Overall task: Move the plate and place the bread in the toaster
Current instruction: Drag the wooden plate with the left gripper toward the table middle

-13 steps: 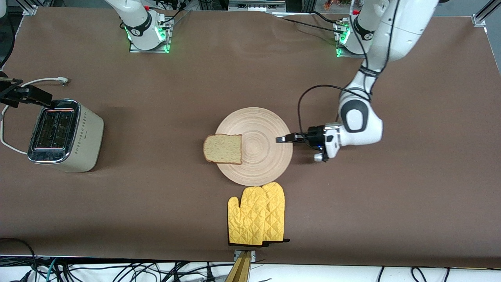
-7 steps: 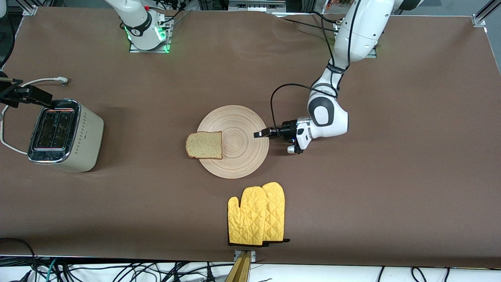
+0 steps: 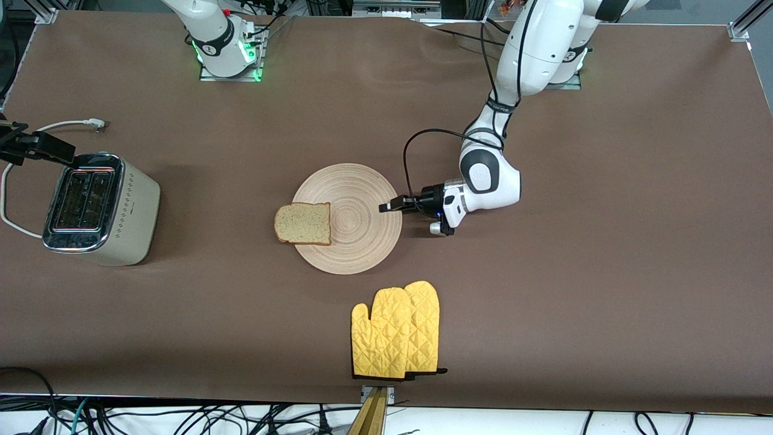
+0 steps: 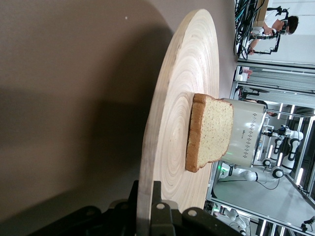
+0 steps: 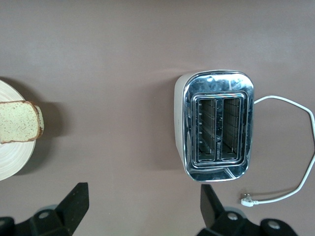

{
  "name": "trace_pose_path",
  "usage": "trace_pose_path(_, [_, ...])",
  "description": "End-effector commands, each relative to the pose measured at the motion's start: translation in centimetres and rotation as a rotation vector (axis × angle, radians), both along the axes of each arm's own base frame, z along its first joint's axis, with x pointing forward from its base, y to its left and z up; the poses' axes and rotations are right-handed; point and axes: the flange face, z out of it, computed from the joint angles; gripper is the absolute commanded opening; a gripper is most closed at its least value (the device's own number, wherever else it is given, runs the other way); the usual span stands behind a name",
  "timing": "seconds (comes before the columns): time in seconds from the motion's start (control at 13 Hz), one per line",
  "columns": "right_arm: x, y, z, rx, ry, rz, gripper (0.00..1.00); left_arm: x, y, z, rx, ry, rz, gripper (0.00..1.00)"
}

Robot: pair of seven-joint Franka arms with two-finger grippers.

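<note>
The pale wooden plate (image 3: pixel 356 211) is held just above mid-table with the slice of bread (image 3: pixel 303 223) on it, overhanging the rim on the toaster's side. My left gripper (image 3: pixel 386 206) is shut on the plate's rim at the side toward the left arm's end. In the left wrist view its fingers (image 4: pixel 156 194) pinch the plate (image 4: pixel 182 98), with the bread (image 4: pixel 211 130) and toaster (image 4: pixel 246 132) farther off. The cream toaster (image 3: pixel 99 208) stands at the right arm's end. My right gripper (image 5: pixel 142 206) hangs open and empty above the table by the toaster (image 5: pixel 216 128), whose two slots show empty.
A pair of yellow quilted oven mitts (image 3: pixel 395 331) lies nearer the front camera than the plate. The toaster's white cord (image 5: pixel 290 147) loops on the table, its plug (image 3: pixel 96 124) lying loose. Brown cloth covers the table (image 3: pixel 604 272).
My left gripper has carried and lowered the plate, with the bread riding on it, toward the toaster's end of the table. The right gripper has stayed by the toaster.
</note>
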Motion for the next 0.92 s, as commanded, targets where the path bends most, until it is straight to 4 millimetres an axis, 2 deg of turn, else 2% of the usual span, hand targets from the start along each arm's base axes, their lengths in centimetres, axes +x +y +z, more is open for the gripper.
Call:
trace_pose_path(0.0, [-0.1, 0.0, -0.1, 0.018, -0.001, 0.002, 1.00, 0.9, -0.7, 0.7, -0.029, -0.043, 0.011, 0.00])
trace_pose_path(0.15, [0.5, -0.3, -1.6, 0.020, 0.023, -0.003, 1.00, 0.9, -0.6, 0.7, -0.028, -0.043, 0.013, 0.00])
trace_pose_path(0.54, [0.9, 1.1, -2.3, 0.020, 0.035, 0.014, 1.00, 1.4, 0.1, 0.5, -0.020, -0.047, 0.020, 0.00])
trace_pose_path(0.84, [0.8, 1.6, -2.5, 0.021, 0.051, 0.028, 1.00, 3.0, 3.1, 0.5, -0.005, -0.099, 0.043, 0.00])
